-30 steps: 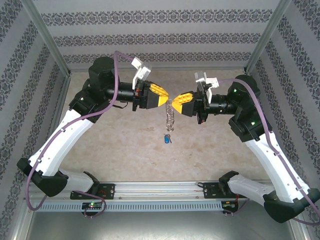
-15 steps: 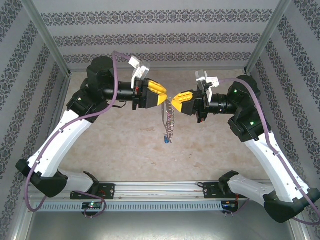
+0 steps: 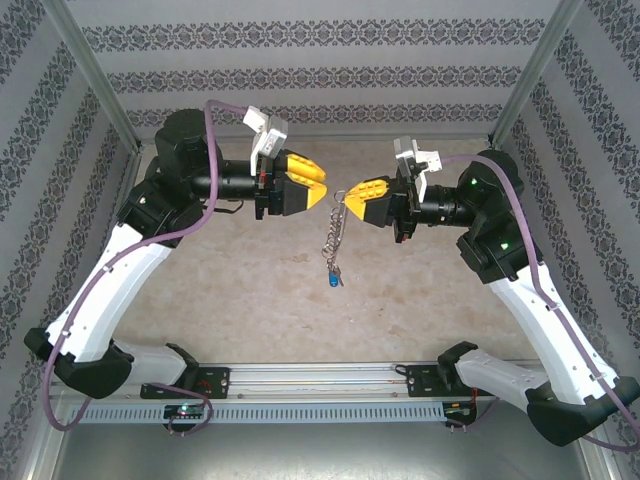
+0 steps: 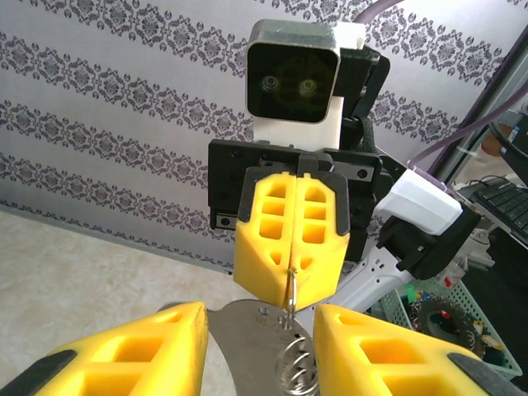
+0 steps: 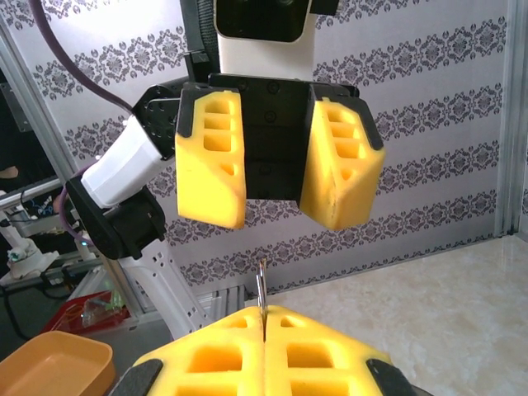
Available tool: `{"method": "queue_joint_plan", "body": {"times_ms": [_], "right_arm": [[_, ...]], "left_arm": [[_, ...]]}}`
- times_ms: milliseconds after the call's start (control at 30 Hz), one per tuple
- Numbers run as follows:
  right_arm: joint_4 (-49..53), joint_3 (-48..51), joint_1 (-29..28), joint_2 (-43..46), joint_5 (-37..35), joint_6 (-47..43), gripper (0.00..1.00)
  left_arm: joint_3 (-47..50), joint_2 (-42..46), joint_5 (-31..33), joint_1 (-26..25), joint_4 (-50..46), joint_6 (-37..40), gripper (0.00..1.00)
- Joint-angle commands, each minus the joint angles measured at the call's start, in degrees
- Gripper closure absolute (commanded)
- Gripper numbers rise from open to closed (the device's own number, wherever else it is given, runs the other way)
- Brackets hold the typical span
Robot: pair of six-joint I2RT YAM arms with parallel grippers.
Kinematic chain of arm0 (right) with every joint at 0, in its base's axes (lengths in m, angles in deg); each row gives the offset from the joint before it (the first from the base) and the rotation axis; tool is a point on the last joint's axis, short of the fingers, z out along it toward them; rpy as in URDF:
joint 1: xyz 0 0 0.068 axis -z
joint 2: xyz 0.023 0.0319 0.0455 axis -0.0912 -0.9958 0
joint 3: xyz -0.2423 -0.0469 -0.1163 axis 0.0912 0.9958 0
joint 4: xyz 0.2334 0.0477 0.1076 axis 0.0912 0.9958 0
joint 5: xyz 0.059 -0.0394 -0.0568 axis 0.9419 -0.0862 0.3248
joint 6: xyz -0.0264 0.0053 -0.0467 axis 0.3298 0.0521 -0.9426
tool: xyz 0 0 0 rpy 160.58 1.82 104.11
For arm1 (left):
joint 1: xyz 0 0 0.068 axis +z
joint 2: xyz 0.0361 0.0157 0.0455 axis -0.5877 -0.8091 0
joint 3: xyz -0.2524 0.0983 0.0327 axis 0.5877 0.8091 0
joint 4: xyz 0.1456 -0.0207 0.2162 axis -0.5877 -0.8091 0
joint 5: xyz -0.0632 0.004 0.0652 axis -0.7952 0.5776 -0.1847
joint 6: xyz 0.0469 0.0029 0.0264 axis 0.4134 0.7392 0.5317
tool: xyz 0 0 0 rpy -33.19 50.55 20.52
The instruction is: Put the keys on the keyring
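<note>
The right claw (image 3: 350,198) is pressed together, pinching the top of the keyring (image 3: 335,235). In the right wrist view the thin wire pokes up between its fingers. The keyring dangles below that claw, and its strung grey pieces trail down toward the counter (image 3: 250,290). The blue key (image 3: 330,281) lies on the counter, apart from the keyring, beneath the right claw. The left claw (image 3: 322,187) faces the right claw tip to tip, just beside it, with its fingers spread.
</note>
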Motion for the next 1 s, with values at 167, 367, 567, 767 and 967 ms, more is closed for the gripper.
{"method": "queue_joint_plan", "body": {"times_ms": [167, 367, 567, 767, 967], "right_arm": [[-4.0, 0.4, 0.7, 0.0, -0.5, 0.7, 1.00], [-4.4, 0.1, 0.7, -0.4, -0.7, 0.7, 1.00], [-4.4, 0.1, 0.9, -0.9, -0.8, 0.7, 1.00], [-5.1, 0.0, 1.0, -1.4, -0.7, 0.9, 1.00], [-6.6, 0.8, 1.0, -1.5, -0.7, 1.9, 1.00]], "left_arm": [[-3.9, -2.0, -1.0, -1.5, -1.0, 2.0, 0.59], [-5.0, -3.0, -1.3, -2.3, -2.3, 3.1, 0.59], [-5.8, -3.2, -1.4, -2.5, -4.1, 4.2, 0.59], [-5.9, -3.6, -0.9, -2.6, -5.4, 5.1, 0.61], [-6.9, -4.5, -0.5, -2.7, -7.5, 6.4, 0.64]]}}
